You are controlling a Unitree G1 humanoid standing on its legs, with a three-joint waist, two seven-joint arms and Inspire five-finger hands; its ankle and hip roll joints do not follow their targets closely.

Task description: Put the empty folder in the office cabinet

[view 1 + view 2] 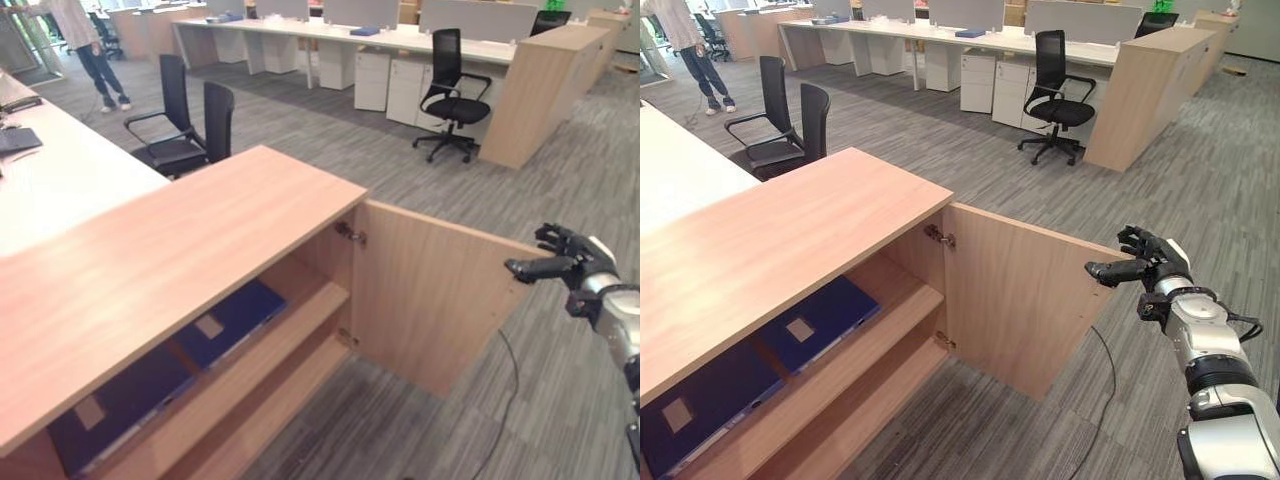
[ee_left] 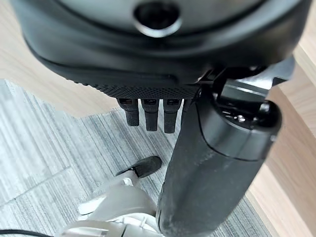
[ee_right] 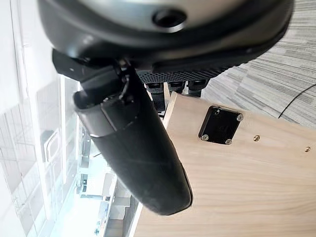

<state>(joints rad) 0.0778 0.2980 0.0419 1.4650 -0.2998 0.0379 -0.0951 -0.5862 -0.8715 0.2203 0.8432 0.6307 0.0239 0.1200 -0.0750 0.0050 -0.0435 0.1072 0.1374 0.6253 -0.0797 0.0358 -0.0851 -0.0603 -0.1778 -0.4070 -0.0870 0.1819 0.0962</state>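
right robot hand at the door edge, folder shelved well apart.

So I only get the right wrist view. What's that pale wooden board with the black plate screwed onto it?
Observer: That is the cabinet door, standing wide open. The right hand is at its outer top corner.
Operator: Is anything inside?
Observer: Two blue folders lie flat on the upper shelf.
Operator: And the other hand?
Observer: The left hand hangs over the carpet, fingers straight, holding nothing.
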